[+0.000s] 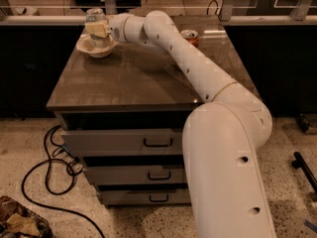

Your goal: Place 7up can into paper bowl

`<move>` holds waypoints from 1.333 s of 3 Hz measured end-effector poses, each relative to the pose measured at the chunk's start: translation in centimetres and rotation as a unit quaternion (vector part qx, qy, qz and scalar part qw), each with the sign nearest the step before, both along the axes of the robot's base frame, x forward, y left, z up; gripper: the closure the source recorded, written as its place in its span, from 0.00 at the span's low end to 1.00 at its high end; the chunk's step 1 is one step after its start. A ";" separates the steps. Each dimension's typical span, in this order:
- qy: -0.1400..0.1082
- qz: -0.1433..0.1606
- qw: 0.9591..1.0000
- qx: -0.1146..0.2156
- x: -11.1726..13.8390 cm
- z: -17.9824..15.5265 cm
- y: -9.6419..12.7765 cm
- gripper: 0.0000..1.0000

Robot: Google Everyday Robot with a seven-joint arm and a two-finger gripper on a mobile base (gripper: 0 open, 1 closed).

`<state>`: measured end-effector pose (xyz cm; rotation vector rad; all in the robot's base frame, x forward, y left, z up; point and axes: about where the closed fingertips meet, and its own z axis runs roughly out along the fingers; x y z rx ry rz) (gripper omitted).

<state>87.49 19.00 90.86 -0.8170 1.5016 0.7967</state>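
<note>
**7up can upright over paper bowl, claw at its side: release pending**

Camera view. The arm (198,71) reaches across the bench (133,78) to its far corner, above the drawers (124,143). The claw (98,30) is level with the body of the 7up can (94,15) and close against it. It approaches from the side where the red Coca-Cola can (189,36) stands. Whether the claw is clamped on the can or has slackened cannot be told from this view.

The can's long axis is vertical, with its silver top uppermost. It stands directly over the middle of the paper bowl (87,48), and its lower part drops inside the flared rim. The rim and the claw hide the can's base, so contact with the bowl floor cannot be confirmed.

The Coca-Cola can is well apart from the bowl, at the far edge beside the arm.

Assessment: the task is near its end. The coming move depends on the can being centred and plumb over the bowl. The claw should come away sideways along its line of approach, not across the rim. The light bowl may shift or tip if it is dragged.
</note>
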 end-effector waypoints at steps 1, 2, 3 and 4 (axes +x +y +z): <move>0.001 0.004 1.000 -0.001 -0.1 -0.2 0.6 0.74; 0.002 0.006 1.000 -0.001 -0.2 -0.3 0.9 0.51; 0.003 0.008 1.000 -0.001 -0.3 -0.4 1.2 0.28; 0.004 0.011 1.000 -0.001 -0.4 -0.6 1.6 0.00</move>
